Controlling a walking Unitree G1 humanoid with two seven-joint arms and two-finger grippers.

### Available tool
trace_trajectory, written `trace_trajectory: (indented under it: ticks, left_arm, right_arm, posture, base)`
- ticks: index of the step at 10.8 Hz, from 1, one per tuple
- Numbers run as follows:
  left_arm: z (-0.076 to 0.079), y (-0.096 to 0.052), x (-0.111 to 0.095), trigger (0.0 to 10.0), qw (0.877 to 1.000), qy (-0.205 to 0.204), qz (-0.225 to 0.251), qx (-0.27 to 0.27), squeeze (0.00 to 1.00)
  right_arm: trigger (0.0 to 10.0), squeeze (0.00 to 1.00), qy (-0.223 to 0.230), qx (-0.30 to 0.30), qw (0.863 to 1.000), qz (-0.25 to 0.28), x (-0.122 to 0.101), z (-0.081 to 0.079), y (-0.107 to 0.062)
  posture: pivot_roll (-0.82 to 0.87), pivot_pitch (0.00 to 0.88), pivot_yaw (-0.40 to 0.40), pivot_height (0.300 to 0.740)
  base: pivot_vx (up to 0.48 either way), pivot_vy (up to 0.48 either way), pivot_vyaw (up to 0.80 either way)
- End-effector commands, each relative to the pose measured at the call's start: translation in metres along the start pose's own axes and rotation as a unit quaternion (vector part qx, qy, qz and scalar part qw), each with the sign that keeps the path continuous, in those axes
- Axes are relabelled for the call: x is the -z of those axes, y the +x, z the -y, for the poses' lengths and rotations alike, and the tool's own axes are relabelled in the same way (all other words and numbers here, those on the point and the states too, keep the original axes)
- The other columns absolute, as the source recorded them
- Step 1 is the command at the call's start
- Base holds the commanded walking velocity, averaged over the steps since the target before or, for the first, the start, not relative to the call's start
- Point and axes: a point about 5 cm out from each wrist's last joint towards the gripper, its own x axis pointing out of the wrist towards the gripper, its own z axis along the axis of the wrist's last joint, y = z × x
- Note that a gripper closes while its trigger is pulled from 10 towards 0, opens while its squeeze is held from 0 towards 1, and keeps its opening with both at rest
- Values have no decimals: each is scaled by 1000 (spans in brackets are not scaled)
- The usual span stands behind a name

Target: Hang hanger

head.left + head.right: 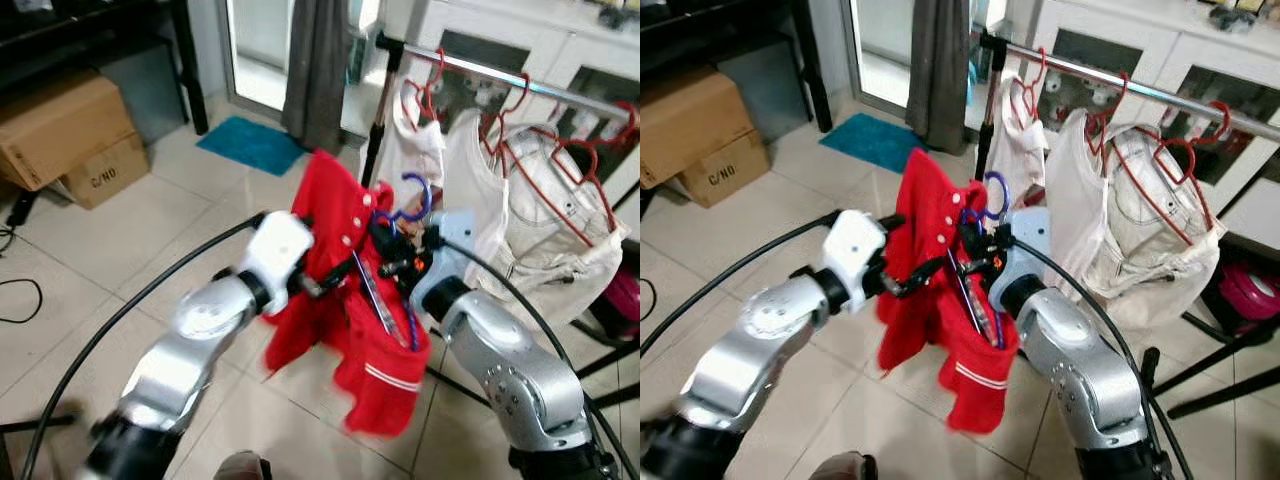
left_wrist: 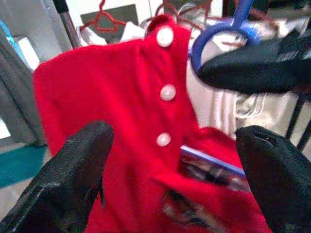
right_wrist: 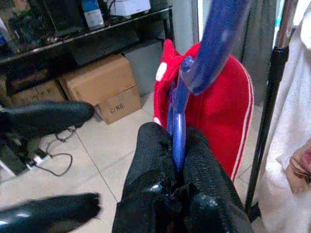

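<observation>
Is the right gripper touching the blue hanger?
Touching. The right wrist view shows the right gripper with both fingers pressed against the blue hanger, no gap between them.

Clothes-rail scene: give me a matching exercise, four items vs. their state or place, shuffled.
Items:
1. blue hanger
2. red shirt
3. red hangers
4. left gripper

States:
A. open, facing the buttons
B. on the metal rail with white garments
C. pinched in the right gripper
D. draped on the blue hanger, off the rail

Pairs: 1-C, 2-D, 3-B, 4-A
</observation>
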Motion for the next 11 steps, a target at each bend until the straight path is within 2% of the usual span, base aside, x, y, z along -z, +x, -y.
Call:
trace_trajectory:
  ticks: [1, 2, 3, 5, 11]
  left_arm:
    - [0, 7, 1, 1686, 1000, 17, 5, -3, 0]
    - [0, 10, 1, 0, 1000, 15, 9, -1, 0]
    - [-2, 20, -2, 0, 999, 25, 22, 0, 0]
    - [-5, 29, -3, 0, 999, 30, 36, -1, 0]
    - [-8, 45, 4, 0, 998, 38, 45, 0, 0]
  right_arm:
    - [10000, 0, 11, -12, 999, 27, -13, -2, -1]
    - [10000, 0, 15, -15, 999, 30, -14, -3, -1]
    - [10000, 0, 22, -24, 999, 39, -19, -6, -2]
    - [10000, 0, 33, -28, 998, 48, -24, -6, -2]
    - [10000, 0, 56, -70, 994, 57, -29, -15, -10]
  posture:
    - [63, 62, -49, 740]
    - [60, 62, -48, 740]
    - [51, 61, -46, 740]
    - [46, 61, -46, 740]
    - [30, 60, -48, 740]
  base:
    - [0, 0, 0]
    - [0, 0, 0]
    - [0, 0, 0]
    - [0, 0, 0]
    - [0, 0, 0]
